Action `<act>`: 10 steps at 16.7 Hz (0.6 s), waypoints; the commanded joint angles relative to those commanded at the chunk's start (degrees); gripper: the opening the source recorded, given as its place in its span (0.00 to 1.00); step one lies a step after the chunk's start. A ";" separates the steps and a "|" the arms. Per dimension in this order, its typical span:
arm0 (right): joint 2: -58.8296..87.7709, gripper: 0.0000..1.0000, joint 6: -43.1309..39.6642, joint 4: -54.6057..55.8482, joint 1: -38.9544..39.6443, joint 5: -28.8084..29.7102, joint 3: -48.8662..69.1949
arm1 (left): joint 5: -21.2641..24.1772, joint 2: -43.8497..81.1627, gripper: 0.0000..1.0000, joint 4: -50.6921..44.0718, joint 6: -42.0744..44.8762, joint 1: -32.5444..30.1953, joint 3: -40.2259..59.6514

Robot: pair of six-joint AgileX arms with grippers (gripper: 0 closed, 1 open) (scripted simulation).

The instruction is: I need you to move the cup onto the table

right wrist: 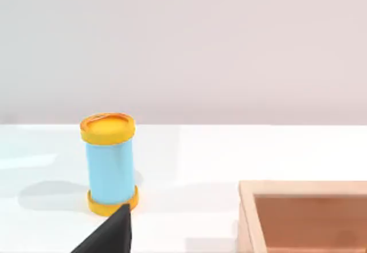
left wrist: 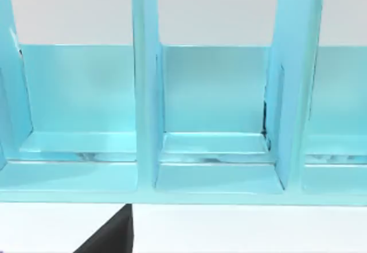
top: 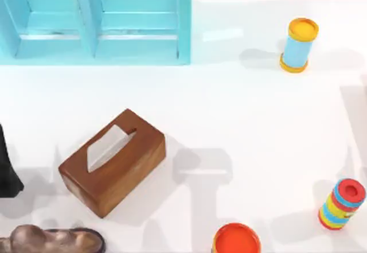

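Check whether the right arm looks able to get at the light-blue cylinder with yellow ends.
Probably yes. The right wrist view shows the light-blue cylinder standing upright on the table, with bare white surface in front of it. The wooden tray sits off to one side, apart from it.

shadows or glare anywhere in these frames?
Top view: soft grey shadows on the table beside the tissue box and blue cylinder. Left wrist view: bright streaks of glare on the shelf floors. Right wrist view: faint shadow beside the cylinder.
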 joint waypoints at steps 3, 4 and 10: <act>0.69 1.00 -0.47 -0.68 -0.48 0.04 0.71 | 0.00 0.00 1.00 0.00 0.00 0.00 0.00; 1.93 1.00 -1.28 -1.87 -1.30 0.10 1.90 | 0.00 0.00 1.00 0.00 0.00 0.00 0.00; 21.94 1.00 -12.09 -20.08 -12.02 0.50 20.59 | 0.00 0.00 1.00 0.00 0.00 0.00 0.00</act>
